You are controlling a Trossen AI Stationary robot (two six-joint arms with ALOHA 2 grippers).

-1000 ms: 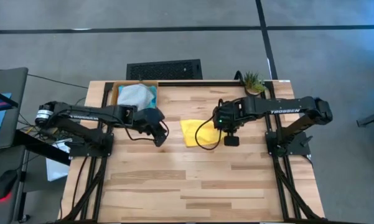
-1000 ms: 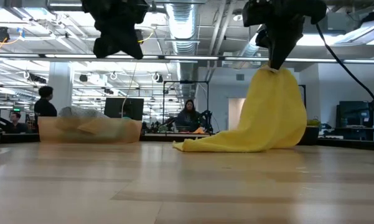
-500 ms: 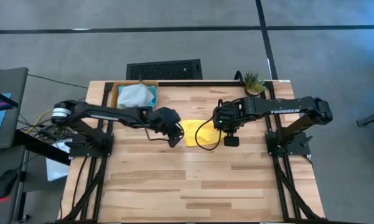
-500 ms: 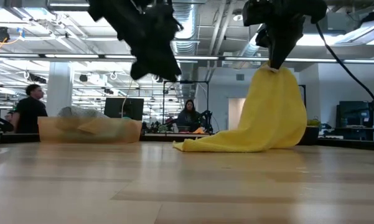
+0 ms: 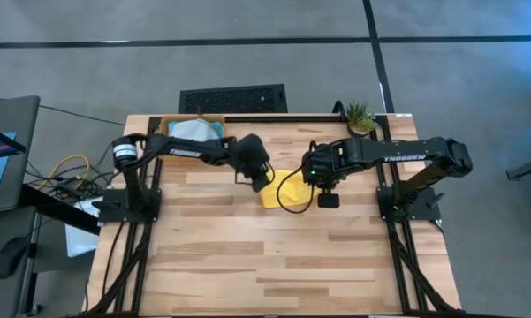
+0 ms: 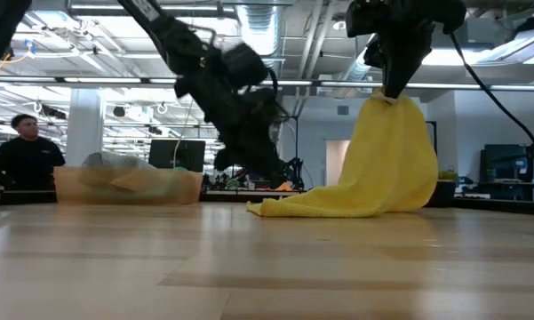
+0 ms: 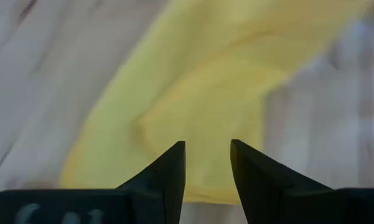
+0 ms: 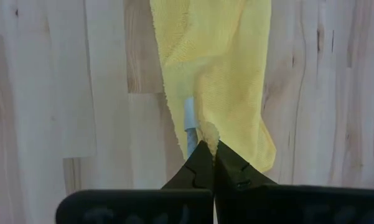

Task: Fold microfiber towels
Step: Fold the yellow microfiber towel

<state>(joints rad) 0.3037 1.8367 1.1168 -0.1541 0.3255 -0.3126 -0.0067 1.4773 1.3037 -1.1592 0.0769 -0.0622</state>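
Observation:
The yellow microfiber towel point(image 5: 287, 190) is in the middle of the table. My right gripper point(image 6: 393, 93) is shut on its raised top, and the towel point(image 6: 386, 164) hangs from it like a tent. My left gripper point(image 5: 263, 181) reaches in from the left. It stands open low over the towel's left part point(image 7: 193, 93), and I see no touch. A grey towel and a blue towel point(image 5: 194, 132) lie in the orange tray point(image 6: 129, 187) at the far left. My right gripper pinches a peak of the yellow towel's edge point(image 8: 208, 132) between its two fingers, beside a small white tag point(image 8: 190, 115). The fingers point down from above. The towel hangs slack below them, and its lower part point(image 6: 302, 206) lies spread on the table toward the left.
A small potted plant point(image 5: 360, 115) stands at the far right corner. The near half of the table point(image 5: 274, 265) is bare wood. In the low view, people point(image 6: 22, 156) show in the room behind the table.
My left gripper has swung from the table's left part, near the tray, toward the right and slightly farther back. It has come down low beside the yellow towel's left edge. The towel and my right gripper have kept still.

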